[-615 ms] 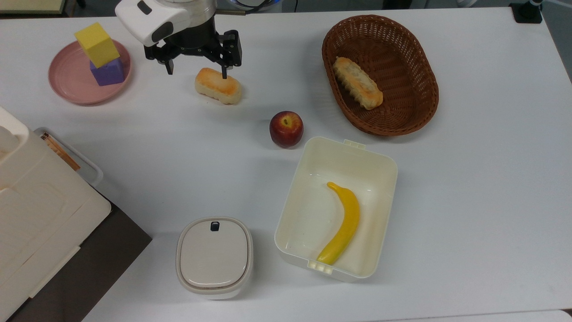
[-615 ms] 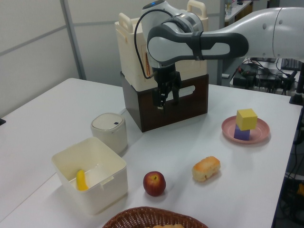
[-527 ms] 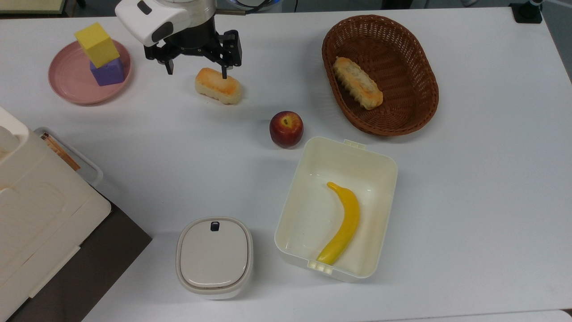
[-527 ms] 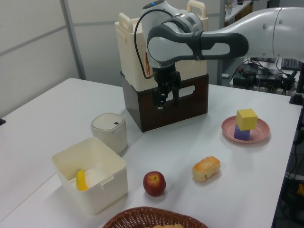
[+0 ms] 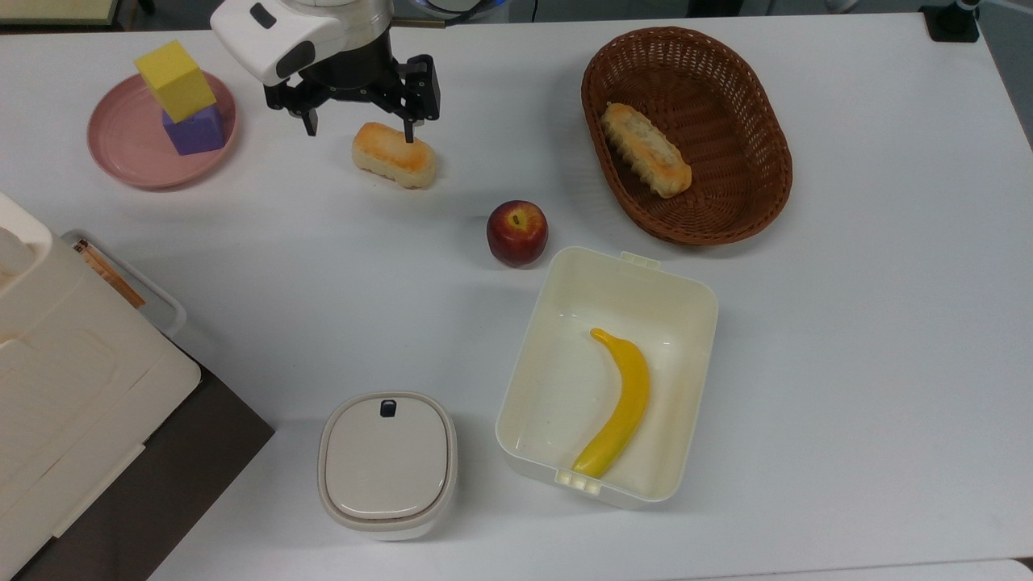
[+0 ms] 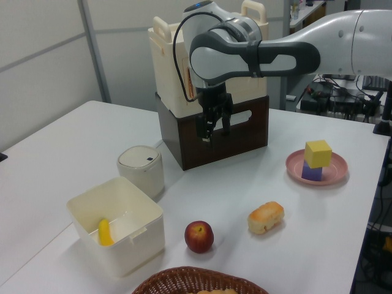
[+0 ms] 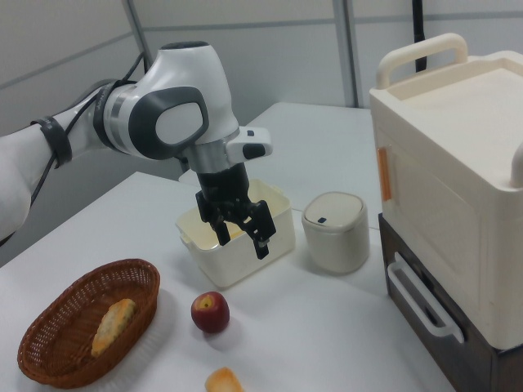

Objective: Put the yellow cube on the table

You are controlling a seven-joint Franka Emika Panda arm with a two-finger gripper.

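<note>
None of the task is done, by my read. My gripper hangs above the table by a bread roll, jaws spread, empty. Further off, the yellow cube sits on a purple cube on the pink plate. Reach, grasp, set-down remain.

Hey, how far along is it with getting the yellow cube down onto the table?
Nothing is done yet: the yellow cube sits on the purple cube on the pink plate. The gripper is open and empty, above the table near the bread roll. Reaching, grasping and placing the cube all remain.
</note>
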